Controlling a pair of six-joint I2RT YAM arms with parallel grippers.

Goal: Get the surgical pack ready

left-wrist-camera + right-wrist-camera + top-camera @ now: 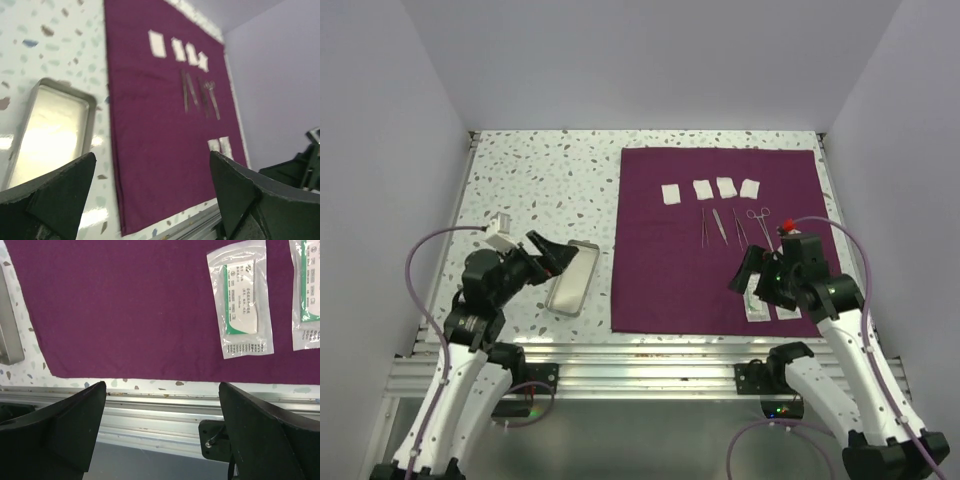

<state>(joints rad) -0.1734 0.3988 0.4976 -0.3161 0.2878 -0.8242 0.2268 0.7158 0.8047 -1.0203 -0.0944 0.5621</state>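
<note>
**Cloth** [720, 240]: dark magenta sheet, spread flat on the right half of the speckled table [540, 190]. Not folded or bundled.

**Gauze squares** [710, 189]: four white pieces in a row across the far part of the cloth, lying apart from one another.

**Instruments** [730, 225]: thin metal pieces, four as far as can be told, side by side just nearer than the gauze. The rightmost has ring handles.

**Packets** [241, 305]: two sealed clear-and-white pouches with green print, flat on the cloth near its near right corner.

**Tray** [572, 277]: shiny steel rectangle, empty, on bare table just beside the cloth's left edge and not on it.

**Left gripper** [548, 252]: fingers spread wide, holding nothing, hanging above the tray's far end.

**Right gripper** [752, 282]: fingers wide apart, empty, poised over the cloth's near edge beside the packets.

**Status**: the laying-out looks done, with the sheet flat and the gauze, instruments and packets arranged on it. Probably still to do: bringing the tray onto the cloth, perhaps loading it, then folding the sheet over the contents. Neither arm has a hold on anything yet.
</note>
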